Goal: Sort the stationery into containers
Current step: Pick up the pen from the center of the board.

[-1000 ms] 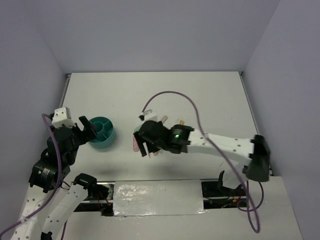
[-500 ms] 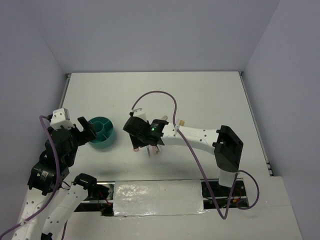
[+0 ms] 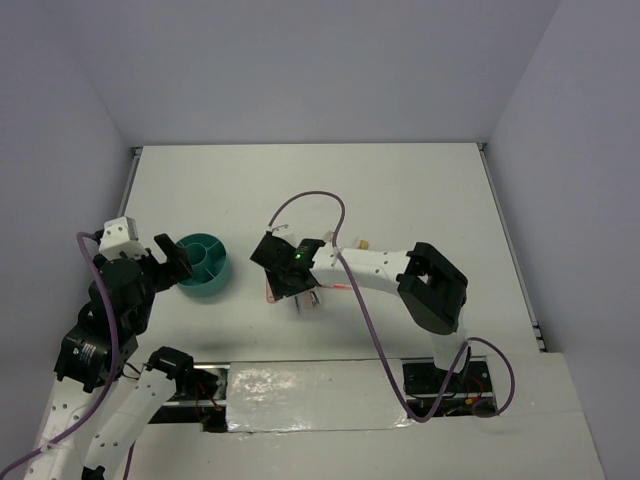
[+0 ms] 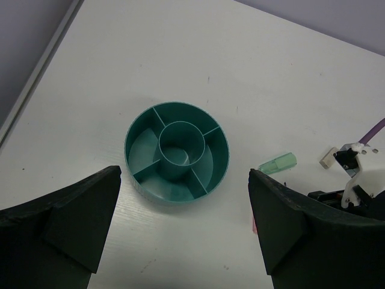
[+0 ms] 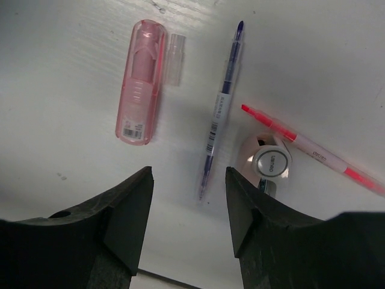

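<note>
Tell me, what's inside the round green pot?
Nothing shows inside the teal organizer: its middle cup and outer sections look empty. The near wall hides a sliver of floor.

My left gripper [image 4: 183, 180] sits spread wide; right arm [image 3: 375, 268] reaches leftward, right gripper [image 5: 187, 186] facing down, fingers [image 5: 129, 211] partly apart.

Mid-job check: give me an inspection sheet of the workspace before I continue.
Surface: white table, no spills seen.
Job's things: teal organizer empty; mint-green tube beside it; pink stick, dark pen, pink pen and clip loose on the table.
Clutter: nothing seen.
End effectors: left end effector open, near the organizer; right end effector open over the pens, holding nothing.
Cables: purple cables run along both arms.
Surroundings: plain walls on three sides.
</note>
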### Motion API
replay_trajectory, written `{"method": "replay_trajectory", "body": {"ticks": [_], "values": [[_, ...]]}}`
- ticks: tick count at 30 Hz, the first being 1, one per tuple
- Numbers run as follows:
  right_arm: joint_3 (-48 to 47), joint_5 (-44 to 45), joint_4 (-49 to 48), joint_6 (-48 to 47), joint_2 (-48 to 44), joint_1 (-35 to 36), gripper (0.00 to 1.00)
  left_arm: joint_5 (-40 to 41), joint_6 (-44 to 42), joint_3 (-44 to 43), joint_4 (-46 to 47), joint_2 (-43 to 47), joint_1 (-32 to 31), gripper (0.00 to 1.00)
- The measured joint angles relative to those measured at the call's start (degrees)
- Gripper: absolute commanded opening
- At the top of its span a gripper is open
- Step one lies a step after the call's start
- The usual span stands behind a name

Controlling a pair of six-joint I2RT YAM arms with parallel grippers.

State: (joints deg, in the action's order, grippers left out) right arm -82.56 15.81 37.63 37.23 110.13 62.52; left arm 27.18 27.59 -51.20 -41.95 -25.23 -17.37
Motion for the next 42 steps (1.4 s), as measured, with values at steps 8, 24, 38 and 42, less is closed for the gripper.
{"method": "replay_trajectory", "body": {"ticks": [8,24,38,42], "values": [[1.8,-1.6,-1.7,-0.3,1.6,-1.6,0.57,-0.2,0.0,0.0,0.0,0.0,0.0,0.99],[1.8,-2.5,-2.0,-0.8,5.1,-1.6,0.40,-0.5,-0.2,0.7,0.1,0.9,0.0,0.99],[1.8,-1.4,-1.4,1.5,5.1,-1.7,0.00,-0.7,-0.2,0.7,0.1,0.9,0.0,0.99],[2.0,-1.0,-1.5,3.1,4.6,-1.7,0.00,-0.7,-0.2,0.7,0.1,0.9,0.0,0.99]]}}
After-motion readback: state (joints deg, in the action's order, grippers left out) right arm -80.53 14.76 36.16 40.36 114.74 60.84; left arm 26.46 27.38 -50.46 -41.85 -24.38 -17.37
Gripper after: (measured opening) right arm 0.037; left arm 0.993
